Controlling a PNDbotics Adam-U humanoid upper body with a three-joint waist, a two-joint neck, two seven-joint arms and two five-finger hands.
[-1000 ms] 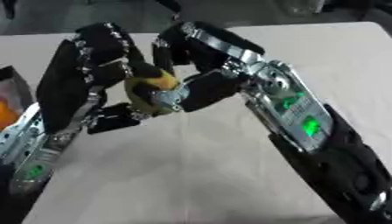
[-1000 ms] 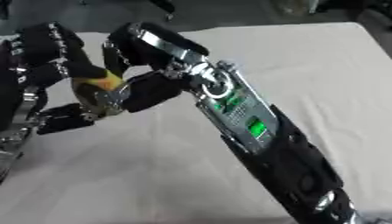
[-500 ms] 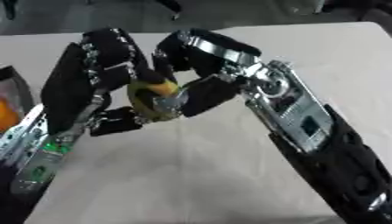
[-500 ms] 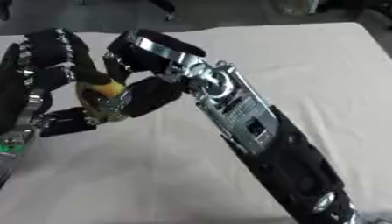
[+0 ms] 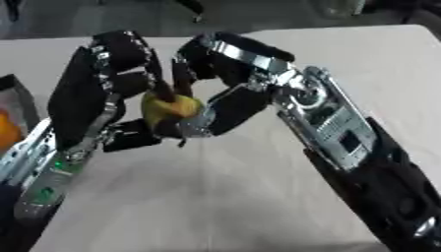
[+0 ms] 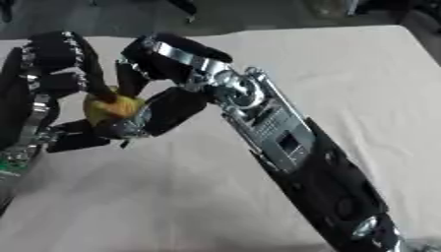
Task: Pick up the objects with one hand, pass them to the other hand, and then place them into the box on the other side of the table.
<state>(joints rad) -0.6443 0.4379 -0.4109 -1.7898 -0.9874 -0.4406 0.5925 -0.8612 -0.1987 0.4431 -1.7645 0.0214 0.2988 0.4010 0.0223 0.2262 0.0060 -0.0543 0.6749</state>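
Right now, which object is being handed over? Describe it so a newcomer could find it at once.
Look above the pale table, left of centre, where the left hand and right hand meet. Between their fingers sits a small yellow object, the only bright thing among the black fingers.

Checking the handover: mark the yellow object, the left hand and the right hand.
yellow object (image 5: 169,107), left eye view, its bare yellow side.
left hand (image 5: 86,101), left eye view, the palm.
right hand (image 5: 233,107), left eye view, the palm.

A pale beige cloth-covered table (image 6: 362,74) fills most of the view; beyond its far edge lies dark grey floor (image 5: 258,15), dimly lit
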